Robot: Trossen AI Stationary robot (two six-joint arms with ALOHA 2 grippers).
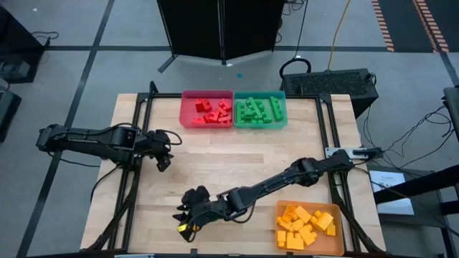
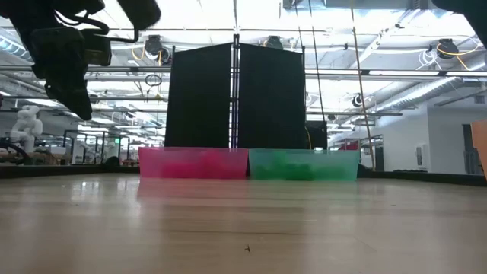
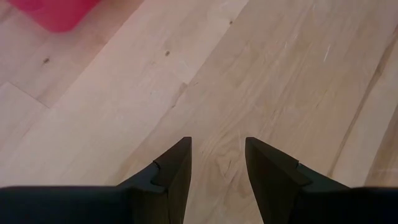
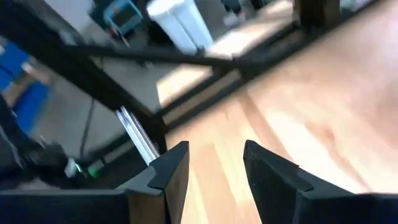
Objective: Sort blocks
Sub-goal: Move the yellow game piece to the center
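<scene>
Red blocks [image 1: 212, 110] lie in the red tray [image 1: 188, 120], green blocks [image 1: 258, 111] in the teal tray [image 1: 283, 120] beside it, both at the table's far edge. Yellow blocks [image 1: 305, 223] fill the orange tray [image 1: 337, 215] at the near right. My right gripper [image 1: 188, 218] reaches over the near left of the table and points toward that corner, open [image 4: 214, 149] with only bare wood between its fingers. A small yellow speck [image 1: 187, 228] shows at its near side; whether it is a block I cannot tell. My left gripper [image 1: 165, 158] waits at the left, open [image 3: 217, 146] over bare wood.
The low view shows the red tray [image 2: 194, 164] and the teal tray [image 2: 304, 164] side by side at the far edge, with a black panel behind them. A corner of the red tray [image 3: 59, 12] shows in the left wrist view. The table's near left edge and frame [image 4: 143, 134] lie just ahead of my right gripper.
</scene>
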